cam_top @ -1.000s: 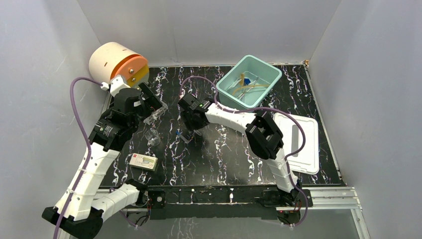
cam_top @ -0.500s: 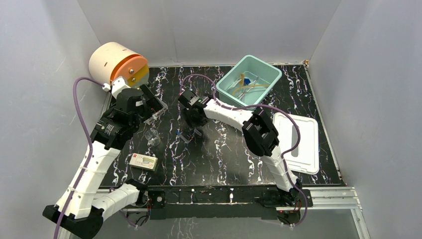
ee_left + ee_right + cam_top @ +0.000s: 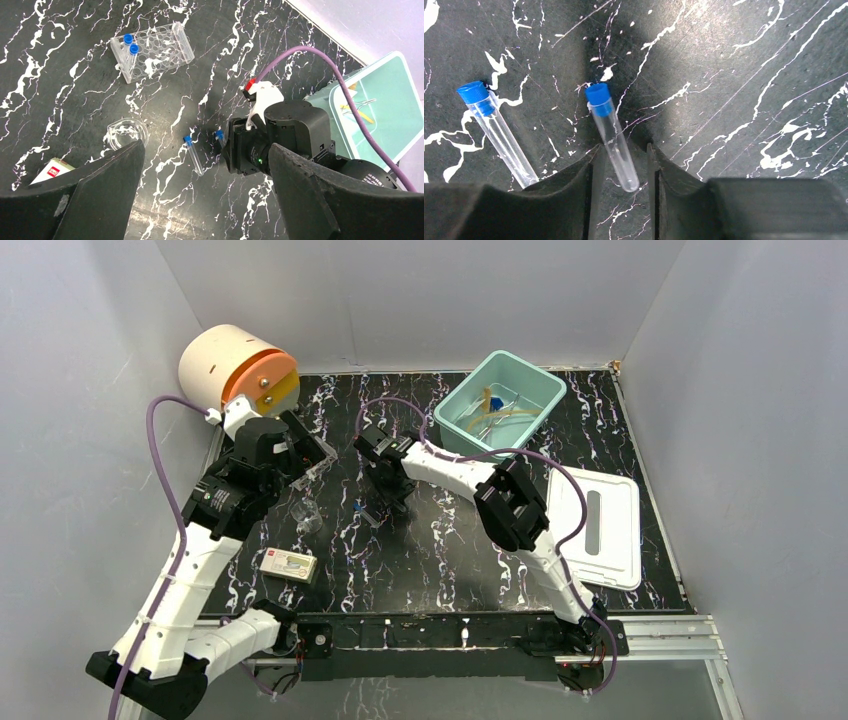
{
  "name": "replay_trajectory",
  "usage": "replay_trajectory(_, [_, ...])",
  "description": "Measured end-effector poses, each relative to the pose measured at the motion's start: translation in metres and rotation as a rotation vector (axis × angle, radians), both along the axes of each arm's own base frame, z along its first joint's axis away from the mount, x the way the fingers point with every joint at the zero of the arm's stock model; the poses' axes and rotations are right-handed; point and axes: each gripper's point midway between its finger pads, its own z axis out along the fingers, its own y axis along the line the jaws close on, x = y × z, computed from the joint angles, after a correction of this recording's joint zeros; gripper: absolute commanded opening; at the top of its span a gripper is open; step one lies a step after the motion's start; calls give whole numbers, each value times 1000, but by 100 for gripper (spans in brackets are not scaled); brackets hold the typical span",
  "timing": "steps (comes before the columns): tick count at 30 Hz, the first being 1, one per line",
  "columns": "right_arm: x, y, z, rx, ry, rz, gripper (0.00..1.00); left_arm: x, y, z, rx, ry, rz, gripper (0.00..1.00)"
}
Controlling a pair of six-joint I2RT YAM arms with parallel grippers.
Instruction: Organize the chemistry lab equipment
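Blue-capped test tube (image 3: pixel 611 137) lies flat on the black marbled table (image 3: pixel 749 75), between the fingers of the right gripper (image 3: pixel 622 150). The fingers straddle it with slim gaps on both sides, not yet clamped. A second capped tube (image 3: pixel 499 132) lies just outside one finger, apart from the first. Farther off sit a small beaker (image 3: pixel 127 134), the clear rack (image 3: pixel 152 50) and a white packet (image 3: pixel 52 170). The left gripper (image 3: pixel 206 147) hangs above them, spread wide, holding nothing.

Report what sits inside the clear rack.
The left wrist view shows two blue-capped tubes standing in the clear rack at one end; the other holes look empty. Whether the tubes hold anything cannot be told.
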Motion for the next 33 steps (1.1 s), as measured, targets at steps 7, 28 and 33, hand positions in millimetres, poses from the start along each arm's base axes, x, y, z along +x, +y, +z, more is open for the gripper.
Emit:
replay_trajectory(7, [0, -1, 0, -12, -3, 43, 29, 1, -1, -8, -14, 32, 19, 85])
replay_trajectory(28, [-9, -46, 56, 328, -54, -44, 29, 25, -35, -41, -171, 175, -96, 80])
replay_trajectory(33, [-5, -31, 131, 585, -141, 3, 29, 39, -87, -49, -283, 215, -336, 81])
